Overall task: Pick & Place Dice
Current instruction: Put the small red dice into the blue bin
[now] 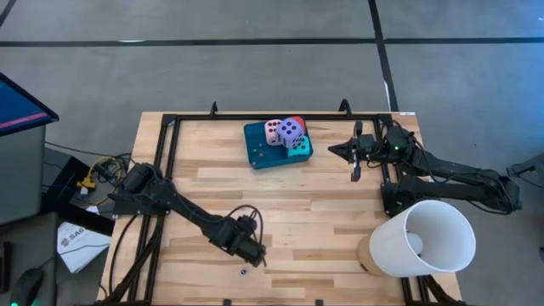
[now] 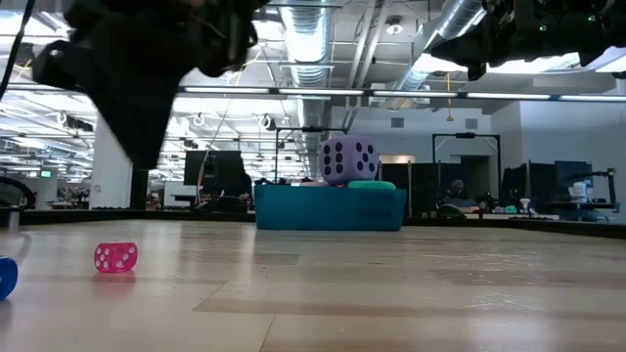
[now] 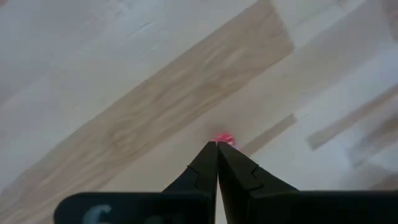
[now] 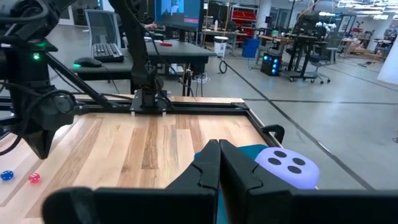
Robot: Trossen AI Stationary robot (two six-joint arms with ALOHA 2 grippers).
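Four large dice sit bunched on the flat teal tray [image 1: 257, 153] at the table's far middle: pink [image 1: 273, 131], purple [image 1: 290, 132], red [image 1: 297, 121] half hidden behind the purple one, and turquoise [image 1: 299, 147]. The low view shows the purple die [image 2: 349, 158] standing above the tray [image 2: 331, 208], with the turquoise one [image 2: 372, 184] beside it. My left gripper [image 1: 255, 255] hangs shut over the near middle of the table, pointing down, with nothing between its fingers [image 3: 217, 146]. My right gripper [image 1: 352, 155] is shut and raised to the right of the tray; the purple die [image 4: 287, 167] lies just beyond it.
A tiny pink die [image 2: 115, 257] and a tiny blue one [image 2: 4, 277] lie on the table near its front edge, below my left gripper [image 2: 147, 156]. A white lampshade-like cone [image 1: 422, 240] stands at the near right corner. A black rail frame [image 1: 174, 119] borders the table.
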